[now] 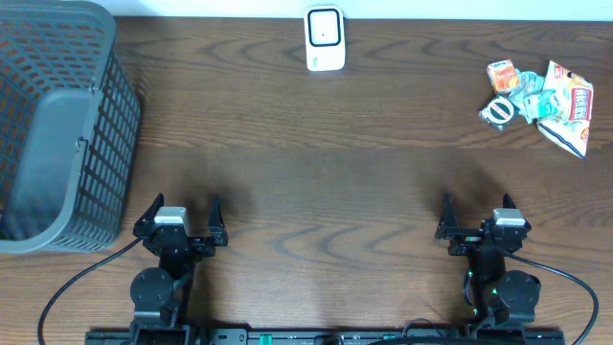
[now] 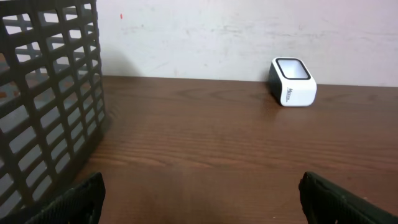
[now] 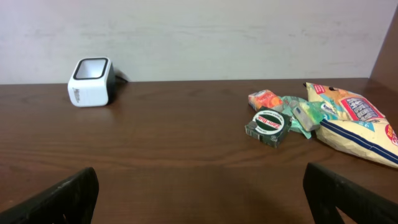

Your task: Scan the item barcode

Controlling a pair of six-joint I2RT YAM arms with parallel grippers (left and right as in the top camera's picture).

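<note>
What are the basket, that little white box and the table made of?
The basket is probably moulded plastic, matt dark grey, judging by its even lattice walls. The white box looks like smooth, slightly glossy plastic, with a pale, dark-rimmed window on top. The table shows brown wood grain, but whether it is solid wood or a laminate cannot be told.

The basket [image 1: 113,134] is cut off by the left edge in the overhead and left wrist views. The snack bag [image 3: 357,127] runs past the right edge of the right wrist view. The left gripper [image 2: 199,208] and right gripper [image 3: 202,205] show only fingertips at the lower edge of the wrist views. Print on the small packets [image 1: 517,86] is too small to read.
</note>
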